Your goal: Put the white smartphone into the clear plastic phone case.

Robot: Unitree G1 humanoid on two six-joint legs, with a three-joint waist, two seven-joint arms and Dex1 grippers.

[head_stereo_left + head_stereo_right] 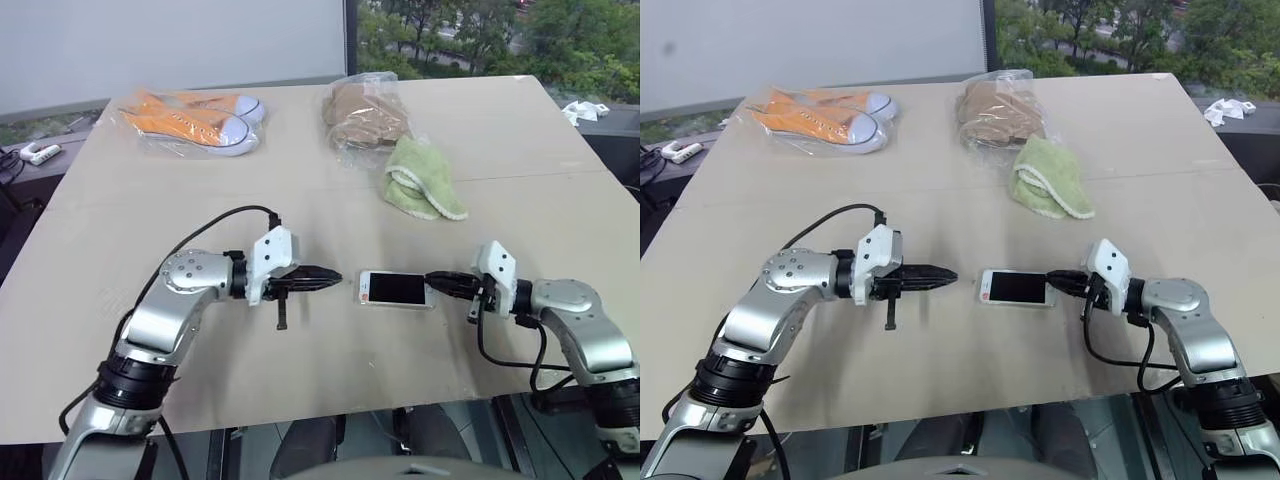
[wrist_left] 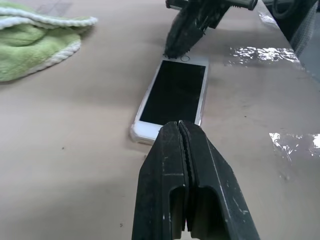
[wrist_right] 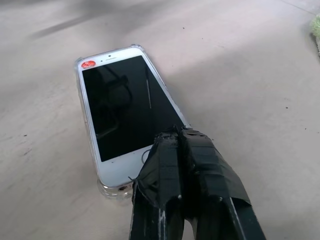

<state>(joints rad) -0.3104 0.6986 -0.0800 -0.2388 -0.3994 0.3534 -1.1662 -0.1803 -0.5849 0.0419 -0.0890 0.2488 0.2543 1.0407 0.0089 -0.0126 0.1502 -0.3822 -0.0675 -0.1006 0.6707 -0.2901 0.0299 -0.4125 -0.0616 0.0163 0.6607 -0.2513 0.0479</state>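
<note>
The white smartphone (image 1: 395, 289) lies flat and screen up on the table between my two grippers. In the right wrist view a thin clear rim, the clear plastic phone case (image 3: 79, 95), hugs its edges and corners, and the red mark sits at the phone's far end. My right gripper (image 1: 430, 279) is shut with nothing in it; its tip rests over the phone's home-button end (image 3: 120, 172). My left gripper (image 1: 335, 279) is also shut and empty, pointing at the phone's other end from a short gap away (image 2: 180, 125).
At the back of the table lie orange sneakers in a clear bag (image 1: 195, 120), a brown item in a crinkly bag (image 1: 365, 115) and a green towel (image 1: 420, 180). The table's front edge (image 1: 300, 425) runs just below both arms.
</note>
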